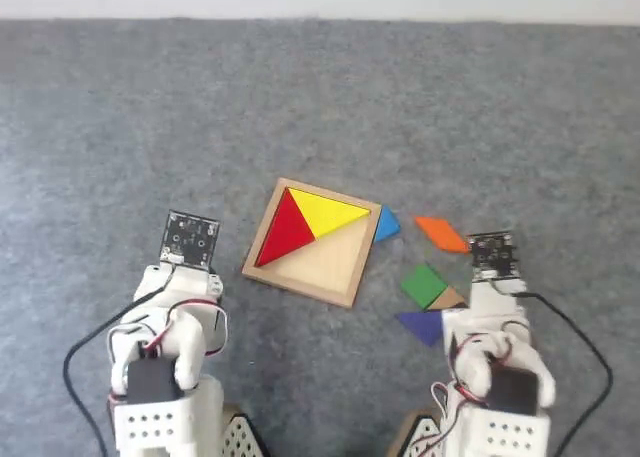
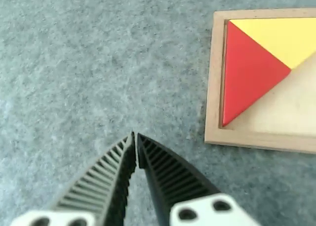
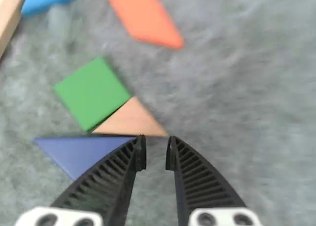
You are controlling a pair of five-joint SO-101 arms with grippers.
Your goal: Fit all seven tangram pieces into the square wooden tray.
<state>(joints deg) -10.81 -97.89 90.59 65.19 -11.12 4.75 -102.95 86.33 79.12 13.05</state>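
The square wooden tray (image 1: 325,260) lies tilted on the grey carpet (image 1: 120,107) between the two arms, with the red triangle (image 1: 285,232) and yellow triangle (image 1: 325,215) seated in its far-left half. The other pieces lie to its right: a blue piece (image 1: 387,223) touching the tray's right corner, an orange parallelogram (image 1: 441,233) beyond it, and nearer the right arm a green square (image 1: 423,283), tan triangle (image 1: 450,299) and purple triangle (image 1: 423,324) clustered together. The left gripper (image 2: 136,137) hangs over bare carpet left of the tray with its fingers pressed together on nothing, while the right gripper (image 3: 155,142) sits at the tan triangle's near edge, parted by a narrow gap and holding nothing.
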